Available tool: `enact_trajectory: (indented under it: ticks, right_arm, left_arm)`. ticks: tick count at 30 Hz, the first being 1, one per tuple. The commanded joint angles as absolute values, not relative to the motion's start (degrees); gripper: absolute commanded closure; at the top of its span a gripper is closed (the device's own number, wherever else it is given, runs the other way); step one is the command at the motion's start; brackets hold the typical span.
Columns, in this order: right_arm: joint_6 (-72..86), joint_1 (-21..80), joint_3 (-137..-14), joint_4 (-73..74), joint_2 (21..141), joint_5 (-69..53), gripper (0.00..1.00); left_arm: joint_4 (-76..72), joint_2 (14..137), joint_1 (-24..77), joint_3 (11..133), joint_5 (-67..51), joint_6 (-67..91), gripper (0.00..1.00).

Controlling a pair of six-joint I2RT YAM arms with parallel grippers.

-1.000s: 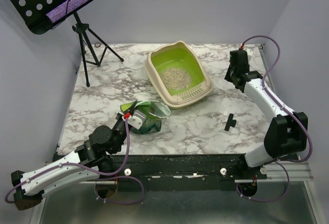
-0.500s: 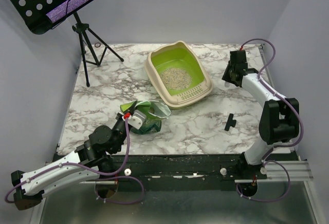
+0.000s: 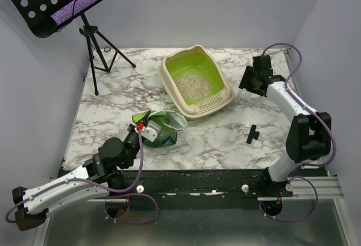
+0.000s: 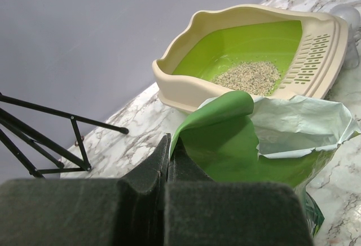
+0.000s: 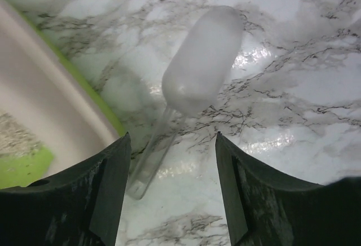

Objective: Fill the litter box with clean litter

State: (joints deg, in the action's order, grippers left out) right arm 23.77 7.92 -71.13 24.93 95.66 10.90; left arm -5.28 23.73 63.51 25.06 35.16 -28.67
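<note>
Left gripper pinches the bag by its lip, jaws closed, so its mouth gapes toward the box, where a small patch of litter lies. Right gripper hangs open-jawed over the scoop beside the box, apparently to grasp it

No text can be read; any print on the green bag is too small to tell.
</note>
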Motion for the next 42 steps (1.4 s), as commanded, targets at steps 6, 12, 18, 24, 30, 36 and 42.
enact_trajectory:
  ticks: [6,12,18,24,30,36,42]
  right_arm:
    - [15.3,17.7,-68.9,20.9,75.4,-6.8,0.30]
    - [3.5,27.0,-65.0,17.3,71.6,-22.7,0.28]
    - [-8.1,30.5,-59.6,11.0,72.9,-39.9,0.27]
    - [-19.0,35.9,-57.9,11.0,73.5,-48.2,0.25]
    - [-23.4,41.5,-57.0,6.8,77.5,-46.1,0.24]
    - [-21.2,42.3,-57.2,-1.6,81.9,-46.8,0.24]
    - [-18.4,43.5,-59.7,-6.8,85.6,-48.9,0.24]
  left_arm:
    - [-12.4,22.7,63.8,25.8,40.1,-28.6,1.00]
    - [-17.7,19.0,63.6,24.3,43.7,-28.7,1.00]
    - [-21.6,14.8,63.4,22.5,45.0,-29.2,1.00]
    - [-22.3,15.6,63.4,22.6,46.7,-29.4,1.00]
    - [-22.2,16.7,63.4,22.9,47.2,-28.8,1.00]
    - [-22.0,16.6,63.4,22.9,47.0,-29.2,1.00]
    - [-21.8,17.1,63.4,22.8,46.9,-29.4,1.00]
